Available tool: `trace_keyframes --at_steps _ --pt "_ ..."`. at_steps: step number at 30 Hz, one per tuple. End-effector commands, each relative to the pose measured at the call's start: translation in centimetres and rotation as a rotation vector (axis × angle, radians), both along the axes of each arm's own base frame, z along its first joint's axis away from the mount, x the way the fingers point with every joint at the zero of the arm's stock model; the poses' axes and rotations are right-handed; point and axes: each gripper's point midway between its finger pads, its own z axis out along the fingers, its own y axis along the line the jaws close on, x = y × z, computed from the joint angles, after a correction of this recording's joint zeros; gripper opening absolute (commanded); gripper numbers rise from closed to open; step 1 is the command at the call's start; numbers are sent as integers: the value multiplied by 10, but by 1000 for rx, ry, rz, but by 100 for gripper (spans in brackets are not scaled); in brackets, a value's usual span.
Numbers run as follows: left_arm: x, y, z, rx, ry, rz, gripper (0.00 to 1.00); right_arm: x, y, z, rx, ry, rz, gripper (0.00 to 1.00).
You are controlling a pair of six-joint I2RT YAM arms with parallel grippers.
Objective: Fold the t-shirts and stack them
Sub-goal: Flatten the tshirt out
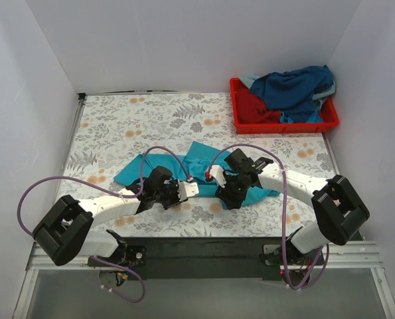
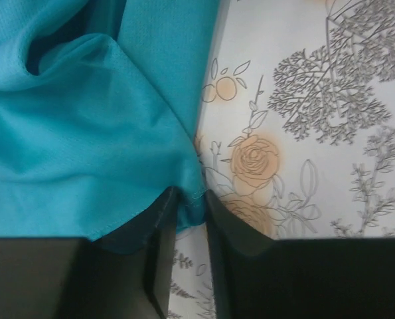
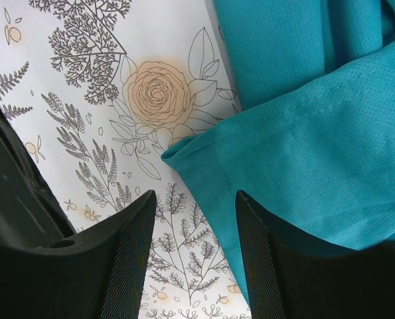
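A teal t-shirt (image 1: 196, 159) is spread, rumpled, on the floral table (image 1: 137, 119), just ahead of both arms.

The shirt's stitched hem is pinched by the left gripper (image 2: 188, 199), whose jaws are pressed nearly together on a small tuck of cloth, with bare table seen to its right. The right gripper (image 3: 196, 199) is held spread wide just above the table. A hemmed corner of the same shirt is seen just ahead of the gap, and the right-hand finger (image 3: 270, 266) is set over the cloth's edge. Navy (image 1: 293, 86) and red (image 1: 253, 109) shirts are piled in the red tray (image 1: 283, 127) at the far right corner, well apart from the grippers.
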Motion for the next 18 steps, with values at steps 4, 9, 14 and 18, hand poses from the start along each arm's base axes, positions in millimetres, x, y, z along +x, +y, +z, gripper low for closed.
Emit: trace_keyframes --at_steps 4,9,14,18 --pt "6 2 7 18 -28 27 4 1 -1 -7 -19 5 -15 60" --pt "-13 -2 22 -40 52 15 0 1 8 -6 -11 12 -16 61" --pt "-17 -3 27 -58 94 46 0 -2 15 -5 -6 7 -2 59" --pt "-18 -2 30 -63 114 72 0 -2 21 -11 -15 6 5 59"
